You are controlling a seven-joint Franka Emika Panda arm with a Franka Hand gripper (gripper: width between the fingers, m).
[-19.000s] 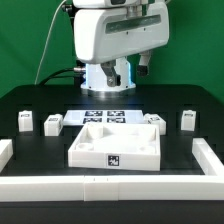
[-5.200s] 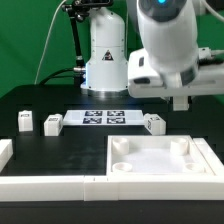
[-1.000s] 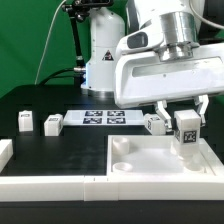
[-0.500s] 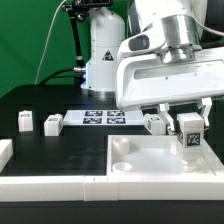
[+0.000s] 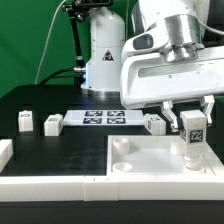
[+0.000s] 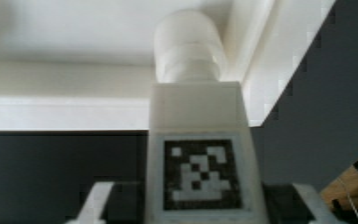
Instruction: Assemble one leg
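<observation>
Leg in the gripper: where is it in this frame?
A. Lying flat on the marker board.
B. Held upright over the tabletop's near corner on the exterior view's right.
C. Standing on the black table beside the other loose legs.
B: the gripper is shut on the leg, which is upright with its lower end at the near corner of the tabletop on the exterior view's right.

Sides as in the exterior view. The tabletop [image 5: 150, 168] lies near right on the worktop [image 5: 40, 100]. The leg [image 5: 193, 130] stands upright, clamped in the end effector [image 5: 190, 128], over the tabletop's near right corner socket. The marker board [image 5: 105, 118] lies flat at far centre, the robot base [image 5: 105, 60] behind it. One spare leg [image 5: 153, 123] sits just right of the board, two more [image 5: 53, 123] [image 5: 25, 121] to its left. A long rail [image 5: 50, 185] runs along the near edge, a short rail [image 5: 4, 152] at far left.
</observation>
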